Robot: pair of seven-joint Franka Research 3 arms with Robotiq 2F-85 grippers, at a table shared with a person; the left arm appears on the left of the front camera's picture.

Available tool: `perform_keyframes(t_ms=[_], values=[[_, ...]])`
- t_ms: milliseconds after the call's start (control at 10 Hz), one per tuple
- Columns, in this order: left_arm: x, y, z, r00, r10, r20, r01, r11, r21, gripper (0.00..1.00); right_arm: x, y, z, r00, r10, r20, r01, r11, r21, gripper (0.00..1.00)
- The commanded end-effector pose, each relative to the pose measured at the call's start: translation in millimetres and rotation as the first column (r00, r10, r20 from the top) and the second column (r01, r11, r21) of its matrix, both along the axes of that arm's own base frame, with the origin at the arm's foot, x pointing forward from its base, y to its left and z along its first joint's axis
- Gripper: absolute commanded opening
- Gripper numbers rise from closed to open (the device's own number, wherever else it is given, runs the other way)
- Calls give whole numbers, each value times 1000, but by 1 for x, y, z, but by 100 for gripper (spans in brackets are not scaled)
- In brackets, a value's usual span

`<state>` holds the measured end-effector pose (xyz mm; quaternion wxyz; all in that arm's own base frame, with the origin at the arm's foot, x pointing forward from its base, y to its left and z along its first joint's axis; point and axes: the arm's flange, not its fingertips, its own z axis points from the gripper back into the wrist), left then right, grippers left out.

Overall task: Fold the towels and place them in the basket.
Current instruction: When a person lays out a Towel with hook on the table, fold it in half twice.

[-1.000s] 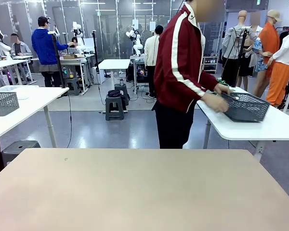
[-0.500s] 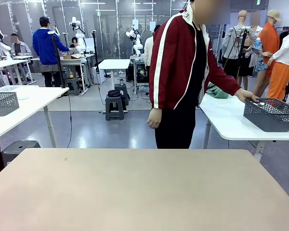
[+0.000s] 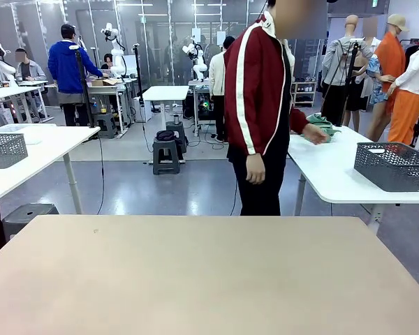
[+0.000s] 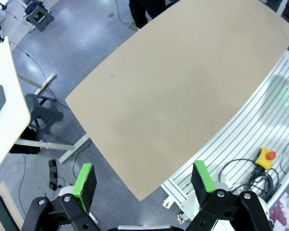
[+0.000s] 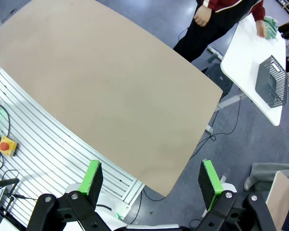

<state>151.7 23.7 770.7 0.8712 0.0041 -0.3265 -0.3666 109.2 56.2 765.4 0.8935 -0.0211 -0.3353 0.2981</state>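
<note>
On the white bench (image 3: pixel 335 174) off to the robot's right, well apart from the tan bench (image 3: pixel 209 279) in front of the arms, lie the towels (image 3: pixel 322 125) — a crumpled mint-green heap w/ the person's hand (image 3: pixel 315 135) on it. The basket (image 3: pixel 394 166) sits on the same white bench, nearer its right end, apart from the heap. Neither is on the tan bench yet.

The left claw (image 4: pixel 143 179) hangs high over the tan bench, jaws wide, holding nothing. The right claw (image 5: pixel 151 178) is likewise wide & empty.

Handling, by my reckoning: terry cloth is light, soft, limp, not fragile and not slippery, so the green pads should bite well. It has no stiffness, so a one-point pinch would prob. let it droop and bunch. Better to take two corners of one short edge, one claw each, so it hangs flat for folding. The corner loop & label are too small to make out at this range. The basket looks like light, fairly stiff plastic — the rim is the place to grip if it needs shifting, though the mesh walls may flex.
</note>
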Motion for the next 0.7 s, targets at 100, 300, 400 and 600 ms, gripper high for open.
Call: perform_keyframes(t_ms=[100, 300, 400, 600], values=[[-1, 0, 1, 1000, -2, 4, 2, 1000, -3, 100, -9, -1, 2, 1000, 1, 13, -1, 1000, 0, 100], [-1, 0, 1, 1000, -2, 4, 2, 1000, -3, 100, -9, -1, 2, 1000, 1, 13, -1, 1000, 0, 100], [-1, 0, 1, 1000, -2, 4, 2, 1000, -3, 100, -9, -1, 2, 1000, 1, 13, -1, 1000, 0, 100], [-1, 0, 1, 1000, -2, 4, 2, 1000, -3, 100, -9, -1, 2, 1000, 1, 13, -1, 1000, 0, 100]])
